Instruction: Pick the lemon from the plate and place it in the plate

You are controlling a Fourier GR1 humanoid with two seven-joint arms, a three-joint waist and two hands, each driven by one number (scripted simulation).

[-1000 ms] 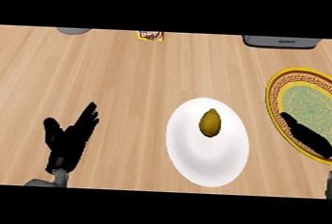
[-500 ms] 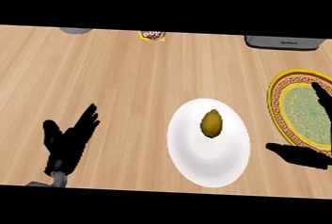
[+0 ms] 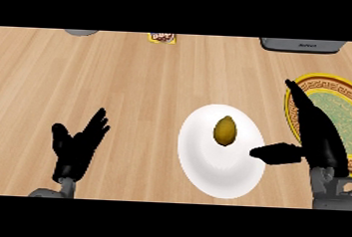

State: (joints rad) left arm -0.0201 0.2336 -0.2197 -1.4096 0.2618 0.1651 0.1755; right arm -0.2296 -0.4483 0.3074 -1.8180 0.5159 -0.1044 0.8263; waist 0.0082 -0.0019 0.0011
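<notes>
Right hand (image 3: 321, 142) is reaching toward the lemon (image 3: 225, 130), fingers spread.

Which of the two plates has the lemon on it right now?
The plain white plate in the middle holds the lemon. The green plate with the yellow patterned rim, at the right, has no lemon.

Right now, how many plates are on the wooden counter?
2. A plain white round plate sits in the middle with a yellow lemon on it. A green plate with a gold patterned rim lies at the right edge, partly behind the right hand.
</notes>
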